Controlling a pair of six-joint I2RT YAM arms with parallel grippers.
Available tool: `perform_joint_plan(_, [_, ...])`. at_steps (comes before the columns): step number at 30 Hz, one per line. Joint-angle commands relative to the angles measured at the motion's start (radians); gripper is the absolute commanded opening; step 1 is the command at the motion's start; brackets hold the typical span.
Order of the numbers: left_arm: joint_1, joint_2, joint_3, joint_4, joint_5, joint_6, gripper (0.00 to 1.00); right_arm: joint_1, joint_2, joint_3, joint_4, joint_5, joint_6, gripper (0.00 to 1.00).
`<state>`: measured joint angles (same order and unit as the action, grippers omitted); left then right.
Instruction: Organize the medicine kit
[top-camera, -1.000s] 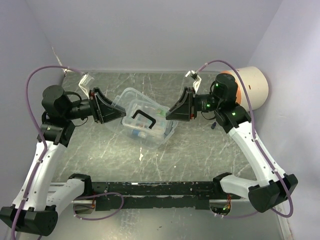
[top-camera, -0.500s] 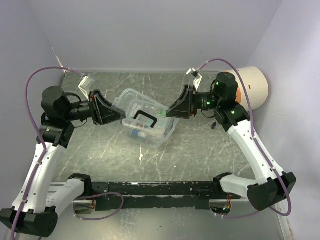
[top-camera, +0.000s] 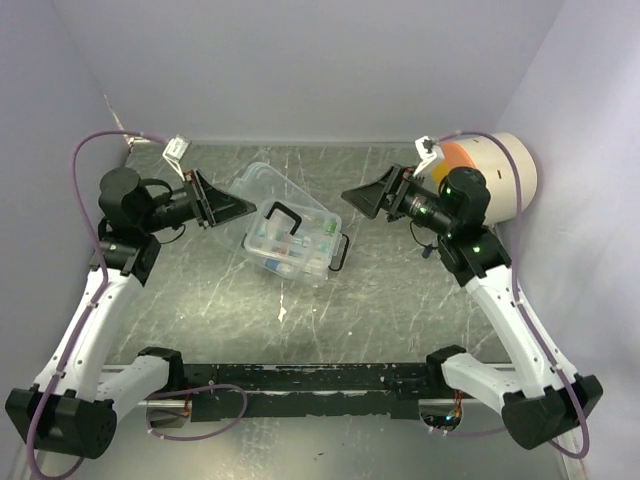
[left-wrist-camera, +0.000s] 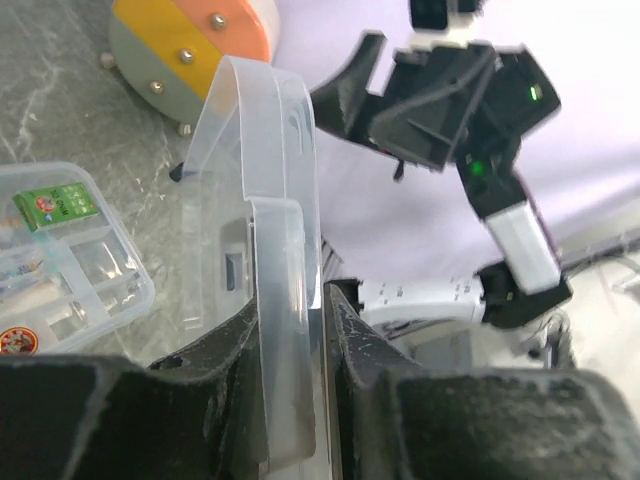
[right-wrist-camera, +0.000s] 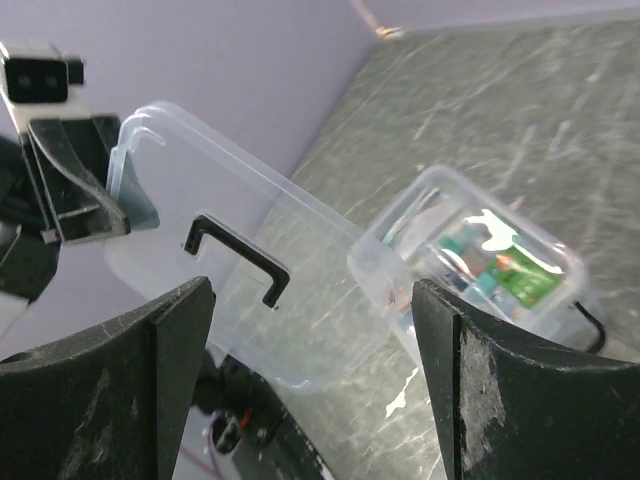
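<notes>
The medicine kit (top-camera: 292, 250) is a clear box at the table's middle, with small coloured packets in its divided tray (left-wrist-camera: 70, 260). Its clear lid (top-camera: 268, 195) with the black handle (top-camera: 284, 213) stands tilted up over the far-left side of the box. My left gripper (top-camera: 243, 207) is shut on the lid's left edge, and in the left wrist view the plastic lid (left-wrist-camera: 268, 230) is pinched between the left gripper's (left-wrist-camera: 296, 325) fingers. My right gripper (top-camera: 352, 196) hangs open, right of the kit and touching nothing. In the right wrist view the lid (right-wrist-camera: 250, 300) and box (right-wrist-camera: 470, 260) lie beyond the right gripper (right-wrist-camera: 312, 290).
A large cream-and-orange cylinder (top-camera: 500, 172) lies at the far right against the wall, behind the right arm. A black wire latch (top-camera: 340, 252) sticks out on the kit's right side. Purple walls close in the back and sides.
The right gripper opened, let go of the kit and drew back to the right. The left gripper closed on the lid's edge and kept the lid up; the box shifted slightly.
</notes>
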<state>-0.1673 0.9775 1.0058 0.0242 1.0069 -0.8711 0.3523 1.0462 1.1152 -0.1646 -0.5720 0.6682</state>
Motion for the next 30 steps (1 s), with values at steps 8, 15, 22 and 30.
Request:
perform_joint_plan(8, [0.000, 0.071, -0.157, 0.458, -0.280, -0.632, 0.21, -0.006, -0.110, -0.350, 0.288, 0.157, 0.337, 0.80])
perform_joint_plan(15, [-0.004, 0.089, -0.192, 0.569, -0.352, -0.818, 0.20, -0.003, -0.050, -0.495, 0.652, 0.047, 0.580, 0.81])
perform_joint_plan(22, [-0.015, 0.103, -0.214, 0.620, -0.371, -0.875, 0.22, 0.005, 0.080, -0.524, 0.991, -0.024, 0.790, 0.77])
perform_joint_plan(30, [-0.017, 0.119, -0.234, 0.636, -0.348, -0.875, 0.24, 0.034, 0.151, -0.501, 1.094, -0.014, 0.840, 0.59])
